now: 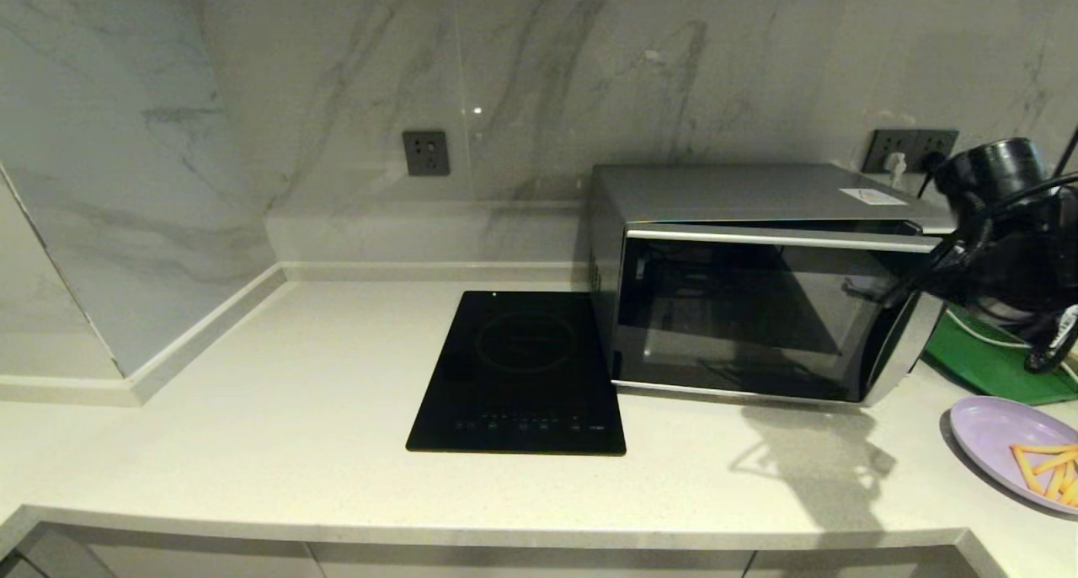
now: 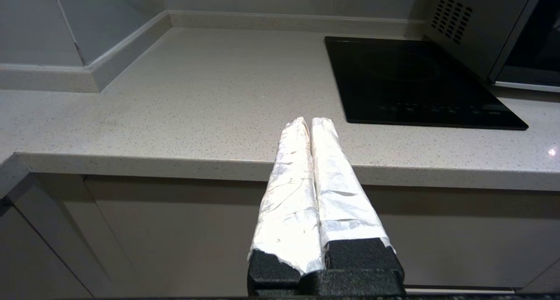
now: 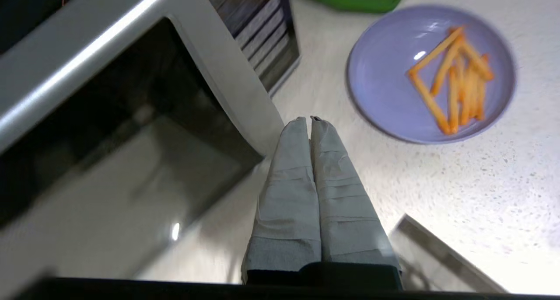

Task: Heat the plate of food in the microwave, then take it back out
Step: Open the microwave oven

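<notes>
The silver microwave [image 1: 741,195] stands at the back right of the counter, and its dark glass door [image 3: 109,129] looks slightly ajar. The door's silver handle strip [image 3: 232,81] stands out in front of the black button panel [image 3: 262,33]. My right gripper [image 3: 309,118] is shut and empty, with its tips close beside the middle of that strip. The right arm [image 1: 1011,249] reaches in at the microwave's right front corner. The lavender plate [image 1: 994,430] with orange fries [image 3: 455,81] rests on the counter, right of the microwave. My left gripper [image 2: 309,120] is shut and empty, parked before the counter's front edge.
A flat black induction cooktop [image 1: 522,371] lies just left of the microwave. A green tray [image 1: 985,363] sits behind the plate, right of the microwave. Wall sockets [image 1: 425,152] are set in the marble backsplash. The counter's left side [image 1: 295,376] is bare.
</notes>
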Motion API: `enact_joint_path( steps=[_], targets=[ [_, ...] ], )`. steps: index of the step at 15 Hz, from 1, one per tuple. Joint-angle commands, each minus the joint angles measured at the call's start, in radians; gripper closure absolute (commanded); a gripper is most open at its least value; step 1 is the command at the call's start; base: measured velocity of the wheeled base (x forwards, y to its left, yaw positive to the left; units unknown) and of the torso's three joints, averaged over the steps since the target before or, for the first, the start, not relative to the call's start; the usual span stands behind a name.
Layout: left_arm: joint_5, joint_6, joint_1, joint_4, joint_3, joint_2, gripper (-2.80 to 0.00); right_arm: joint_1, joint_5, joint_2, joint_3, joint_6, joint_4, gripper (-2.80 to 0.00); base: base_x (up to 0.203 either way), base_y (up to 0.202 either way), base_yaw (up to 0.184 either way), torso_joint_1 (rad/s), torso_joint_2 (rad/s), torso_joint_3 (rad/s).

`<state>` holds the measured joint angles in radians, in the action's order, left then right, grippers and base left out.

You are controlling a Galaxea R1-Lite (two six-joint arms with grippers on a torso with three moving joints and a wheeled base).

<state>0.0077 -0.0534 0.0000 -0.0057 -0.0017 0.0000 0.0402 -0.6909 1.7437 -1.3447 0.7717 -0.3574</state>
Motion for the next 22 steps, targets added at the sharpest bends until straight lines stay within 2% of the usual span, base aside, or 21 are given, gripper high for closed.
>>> enact_joint_path(
  steps=[1, 2, 4, 6, 10, 13, 16, 20, 22],
  targets=[
    [0.0, 0.0, 0.0, 0.0, 0.0, 0.0, 0.0, -0.116, 0.334, -0.079, -0.037, -0.126, -0.033, 0.0, 0.0, 0.0, 0.0, 0.0, 0.0, 0.0],
    [0.0, 0.0, 0.0, 0.0, 0.0, 0.0, 0.0, -0.166, 0.44, -0.096, -0.063, -0.171, -0.039, 0.0, 0.0, 0.0, 0.0, 0.0, 0.0, 0.0],
    [0.0, 0.0, 0.0, 0.0, 0.0, 0.0, 0.0, -0.238, 0.593, -0.123, -0.129, -0.261, -0.045, 0.0, 0.0, 0.0, 0.0, 0.0, 0.0, 0.0],
    [0.0, 0.0, 0.0, 0.0, 0.0, 0.0, 0.0, -0.264, 0.694, -0.128, -0.183, -0.298, -0.058, 0.0, 0.0, 0.0, 0.0, 0.0, 0.0, 0.0],
    [0.0, 0.0, 0.0, 0.0, 0.0, 0.0, 0.0, -0.279, 0.865, -0.1, -0.315, -0.311, -0.134, 0.0, 0.0, 0.0, 0.0, 0.0, 0.0, 0.0],
    [0.001, 0.0, 0.0, 0.0, 0.0, 0.0, 0.0, -0.277, 0.943, -0.04, -0.376, -0.321, -0.137, 0.0, 0.0, 0.0, 0.0, 0.0, 0.0, 0.0],
    [0.0, 0.0, 0.0, 0.0, 0.0, 0.0, 0.0, -0.278, 1.053, 0.032, -0.448, -0.338, -0.164, 0.0, 0.0, 0.0, 0.0, 0.0, 0.0, 0.0],
    [0.0, 0.0, 0.0, 0.0, 0.0, 0.0, 0.0, -0.277, 1.072, 0.105, -0.606, -0.345, -0.303, 0.0, 0.0, 0.0, 0.0, 0.0, 0.0, 0.0],
    [0.0, 0.0, 0.0, 0.0, 0.0, 0.0, 0.0, -0.271, 1.073, 0.119, -0.629, -0.353, -0.317, 0.0, 0.0, 0.0, 0.0, 0.0, 0.0, 0.0]
  ],
)
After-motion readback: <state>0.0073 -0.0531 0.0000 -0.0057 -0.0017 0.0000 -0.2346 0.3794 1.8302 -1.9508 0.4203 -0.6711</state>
